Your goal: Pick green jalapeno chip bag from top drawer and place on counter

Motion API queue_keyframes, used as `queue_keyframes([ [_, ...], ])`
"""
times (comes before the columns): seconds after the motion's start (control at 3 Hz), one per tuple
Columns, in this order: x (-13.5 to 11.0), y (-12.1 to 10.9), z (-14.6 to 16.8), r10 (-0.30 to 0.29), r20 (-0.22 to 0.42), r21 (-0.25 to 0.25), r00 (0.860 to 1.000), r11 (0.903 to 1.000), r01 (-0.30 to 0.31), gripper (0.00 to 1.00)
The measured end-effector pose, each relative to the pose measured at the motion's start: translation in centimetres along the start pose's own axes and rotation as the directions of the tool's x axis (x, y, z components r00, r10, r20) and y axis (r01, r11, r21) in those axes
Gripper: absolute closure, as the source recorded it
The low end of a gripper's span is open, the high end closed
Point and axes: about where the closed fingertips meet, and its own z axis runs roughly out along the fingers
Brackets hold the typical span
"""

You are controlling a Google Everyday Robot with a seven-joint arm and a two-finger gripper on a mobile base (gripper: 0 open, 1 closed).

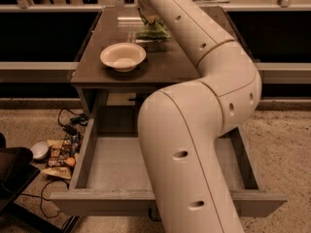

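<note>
Dim warm light; glare on counter [125,24]; hand [145,14] over far counter, shadowed.

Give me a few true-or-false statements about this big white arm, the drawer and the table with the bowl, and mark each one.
1. The small crinkled green chip bag lies in the wide grey top drawer. False: it is up on the glossy grey-brown counter.
2. The round white bowl stands on the counter. True.
3. The drawer is shut. False: it stands open.
4. The gripper is at the back of the counter, by the green bag. True.
5. Dark snack packets lie on the floor beside the drawer. True.
</note>
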Motion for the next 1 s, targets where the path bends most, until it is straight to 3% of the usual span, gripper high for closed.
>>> queue_keyframes([
  [0.67, 0.33, 0.45, 0.79, -0.005, -0.011, -0.005, 1.000, 1.0000, 0.004, 0.00],
  [1.0, 0.35, 0.47, 0.83, -0.004, -0.011, -0.005, 1.000, 1.0000, 0.004, 0.00],
])
